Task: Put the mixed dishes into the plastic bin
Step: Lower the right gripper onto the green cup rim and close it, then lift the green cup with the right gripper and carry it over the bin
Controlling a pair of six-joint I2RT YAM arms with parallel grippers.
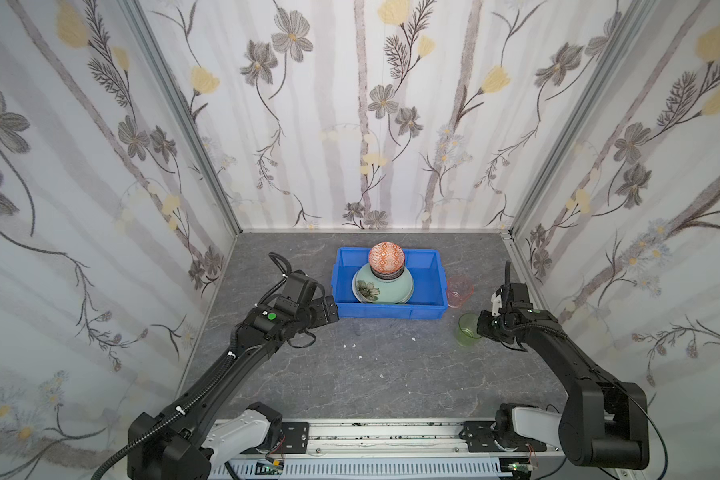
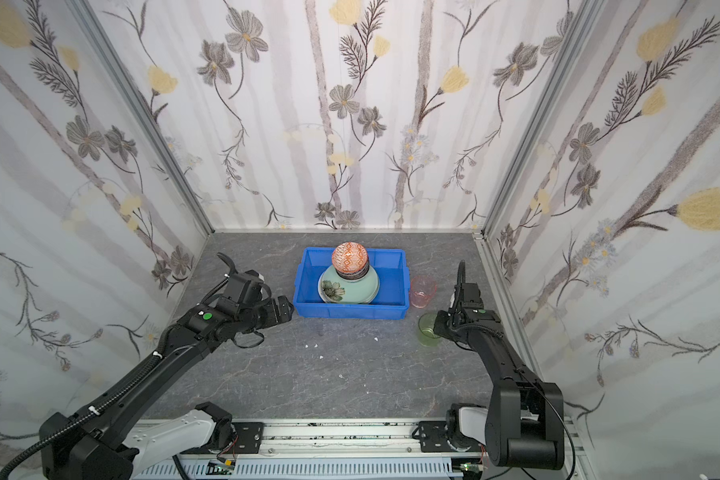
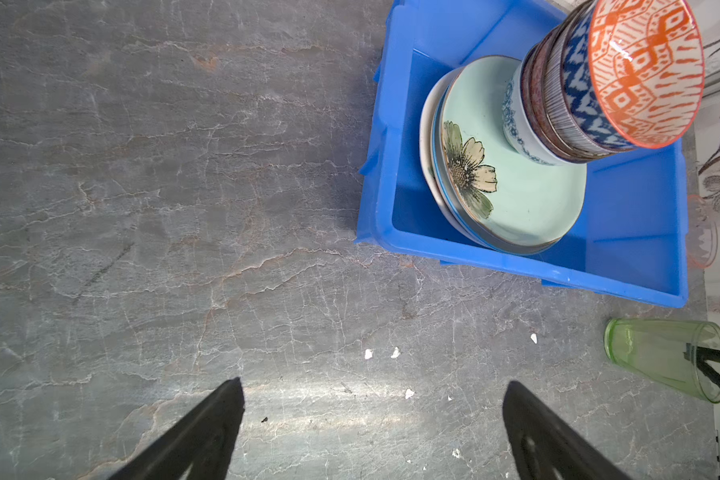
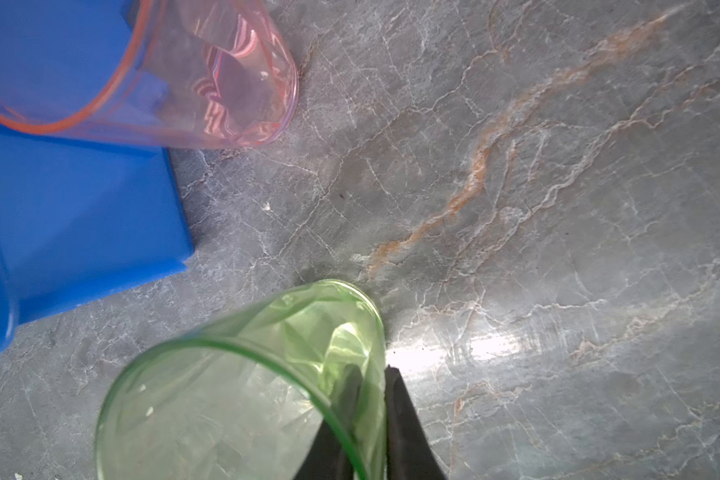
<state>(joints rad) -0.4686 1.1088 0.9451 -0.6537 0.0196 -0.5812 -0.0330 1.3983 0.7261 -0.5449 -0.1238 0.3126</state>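
The green tumbler (image 1: 468, 330) stands mouth up on the grey table (image 1: 350, 374), off the front right corner of the blue bin (image 1: 391, 312) and clear of it. My right gripper (image 1: 484, 328) is at its rim on the side away from the bin. In the right wrist view the gripper (image 4: 373, 374) has one finger inside the tumbler (image 4: 242, 395) and one outside. The jaws are drawn in almost together, with the thin green wall pinched between them. I cannot tell whether the base is off the table.

The pink tumbler (image 1: 459, 291) stands just beside the bin's right wall, behind the green one. The wrist view shows this pink tumbler (image 4: 208, 75) close against the blue plastic.

Inside the bin, the orange bowl (image 1: 386, 257) tops a stack of bowls on the mint plate (image 1: 395, 289). Only the left wrist view shows the blue-white bowl (image 3: 574, 83) and the striped ones beneath, and more plate edges under the mint one.

The left gripper (image 3: 373, 390) hangs over bare table near the bin's front left corner, its jaws spread wide with nothing between them.
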